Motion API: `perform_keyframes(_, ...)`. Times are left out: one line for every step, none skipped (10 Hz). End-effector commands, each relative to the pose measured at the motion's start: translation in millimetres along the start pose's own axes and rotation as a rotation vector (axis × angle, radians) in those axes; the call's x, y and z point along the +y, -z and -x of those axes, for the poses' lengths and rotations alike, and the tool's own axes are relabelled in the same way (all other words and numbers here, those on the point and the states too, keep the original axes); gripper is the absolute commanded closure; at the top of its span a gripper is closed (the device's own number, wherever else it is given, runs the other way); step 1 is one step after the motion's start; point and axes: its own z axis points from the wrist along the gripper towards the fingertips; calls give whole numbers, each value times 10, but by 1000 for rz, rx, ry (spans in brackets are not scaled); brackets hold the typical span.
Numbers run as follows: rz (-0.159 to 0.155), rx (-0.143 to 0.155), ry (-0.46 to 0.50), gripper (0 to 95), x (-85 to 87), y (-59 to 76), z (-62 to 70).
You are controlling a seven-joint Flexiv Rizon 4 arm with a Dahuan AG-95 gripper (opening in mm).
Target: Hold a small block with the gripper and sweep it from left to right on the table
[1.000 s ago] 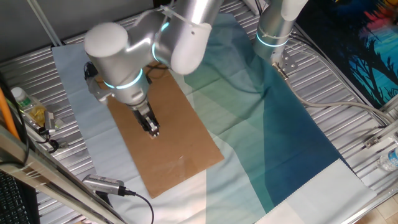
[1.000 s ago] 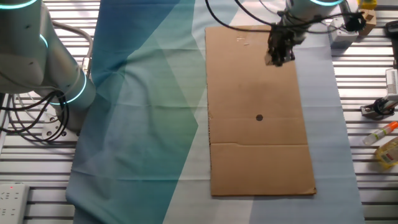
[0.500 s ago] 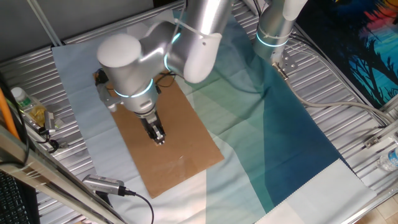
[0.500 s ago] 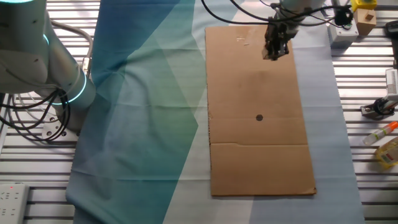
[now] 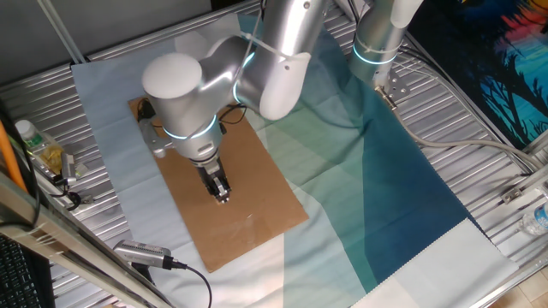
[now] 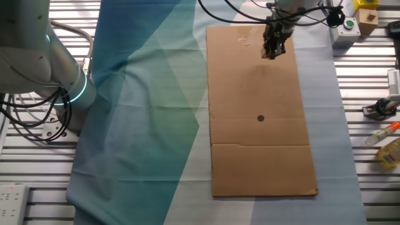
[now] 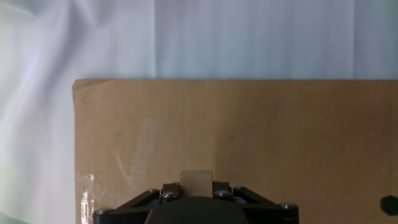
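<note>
My gripper [image 5: 222, 196] points down onto the brown cardboard sheet [image 5: 257, 197] on the table. In the hand view the gripper [image 7: 196, 184] is shut on the small block [image 7: 196, 182], a pale tan cube between the dark fingers, held above the cardboard [image 7: 261, 137]. In the other fixed view the gripper [image 6: 271, 54] stands near the far end of the cardboard [image 6: 259, 150], and the block is too small to make out there. The teal ring glows on the arm above.
A small black dot [image 6: 260, 118] marks the cardboard's middle. Pale and teal cloths [image 6: 144, 112] cover the ribbed metal table. The idle second arm [image 6: 44, 56] stands to one side. Bottles and tools [image 6: 387, 134] lie along the table's edge.
My gripper has moved above the cardboard with the block in it, leftward in the other fixed view and slightly downward in the first fixed view.
</note>
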Motion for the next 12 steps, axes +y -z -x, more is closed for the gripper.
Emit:
perform_keyframes(-3, -10, -2, 950, 6, -49, -2)
perform_keyframes(-3, -12, -5, 950, 14, -68, -3)
perform_keyframes(-3, -18, -5, 950, 19, -97, -2)
perform_keyframes(-5, -21, -3, 950, 19, -110, 0)
perform_keyframes(-6, -21, -2, 950, 18, -113, 0)
perform_keyframes(-9, -21, -1, 950, 15, -138, 3)
perform_keyframes(-9, -25, -1, 950, 11, -166, 6)
perform_keyframes(-9, -27, -1, 950, 7, -190, 8)
perform_keyframes(-10, -30, 3, 950, 5, -206, 8)
perform_keyframes(-10, -32, 5, 950, 4, -214, 9)
perform_keyframes(-10, -34, 8, 950, 1, -230, 10)
perform_keyframes(-8, -35, 9, 950, 1, -231, 10)
